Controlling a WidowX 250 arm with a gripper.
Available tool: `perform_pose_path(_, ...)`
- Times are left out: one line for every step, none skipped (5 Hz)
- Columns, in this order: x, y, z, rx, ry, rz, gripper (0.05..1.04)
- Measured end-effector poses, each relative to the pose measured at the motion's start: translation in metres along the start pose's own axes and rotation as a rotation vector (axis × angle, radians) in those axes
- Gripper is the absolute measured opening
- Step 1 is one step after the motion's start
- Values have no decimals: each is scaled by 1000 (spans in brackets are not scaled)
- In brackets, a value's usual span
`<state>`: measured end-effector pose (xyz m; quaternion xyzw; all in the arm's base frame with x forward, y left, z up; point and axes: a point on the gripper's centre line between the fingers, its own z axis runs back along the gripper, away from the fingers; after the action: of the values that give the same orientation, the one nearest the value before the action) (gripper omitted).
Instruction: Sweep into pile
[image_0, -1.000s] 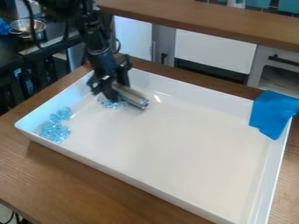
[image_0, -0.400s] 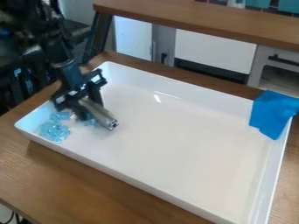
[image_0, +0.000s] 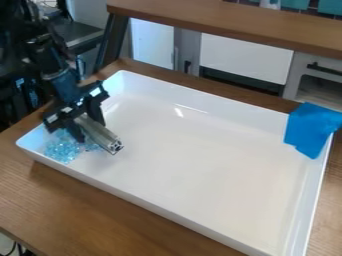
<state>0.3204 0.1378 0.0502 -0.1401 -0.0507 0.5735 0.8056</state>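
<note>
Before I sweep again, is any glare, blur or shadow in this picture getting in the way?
Camera view: small white glints on the far side of the tray, away from the beads; the arm's upper part sinks into a dark, soft background; the gripper partly covers the beads.

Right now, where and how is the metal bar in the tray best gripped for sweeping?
Probably from above, with the fingers across the long sides of the metal bar, toward its upper-left part, much as the gripper holds it. The bar is slender and straight, and this leaves its lower-right end free.
</note>
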Motion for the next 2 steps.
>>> perform_pose_path(3, -41, 19, -86, -24, 41, 502)
perform_pose_path(-1, -88, 17, -103, -17, 87, 502)
